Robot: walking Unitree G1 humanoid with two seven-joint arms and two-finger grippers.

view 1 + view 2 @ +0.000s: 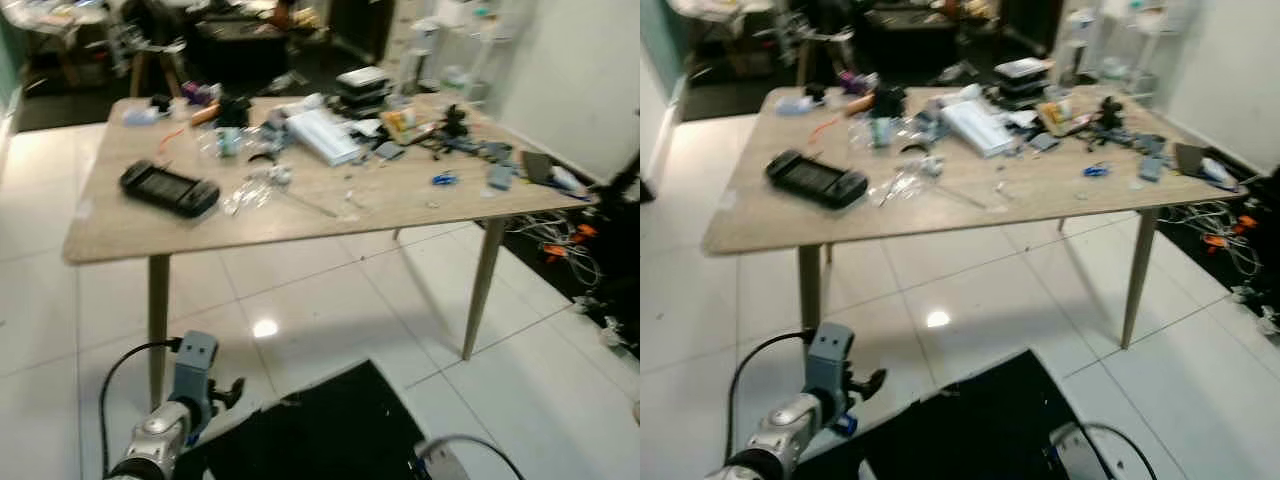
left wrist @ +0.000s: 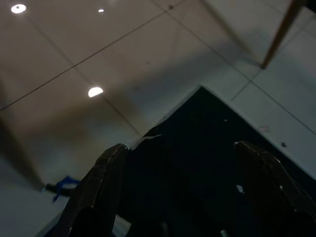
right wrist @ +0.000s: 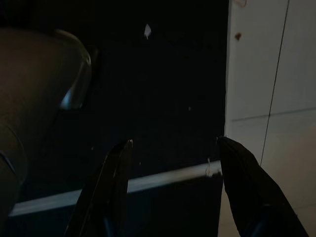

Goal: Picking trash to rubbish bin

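Crumpled clear plastic wrappers [image 1: 256,187] lie near the middle of a cluttered wooden table [image 1: 110,235] ahead of me. My left arm [image 1: 185,395] hangs low at the bottom left, well below and in front of the table. My left gripper [image 2: 187,187] is open, with nothing between its black fingers, over a black floor mat [image 2: 197,148]. My right gripper [image 3: 173,187] is open too and holds nothing; it hangs in the dark over that mat beside the white tiles [image 3: 266,74].
A black handheld console [image 1: 168,188], a white box [image 1: 325,135], stacked gadgets and small parts crowd the tabletop. Cables [image 1: 565,245] trail on the floor at the right. The black mat [image 1: 330,430] lies at my feet. Chairs and furniture stand behind the table.
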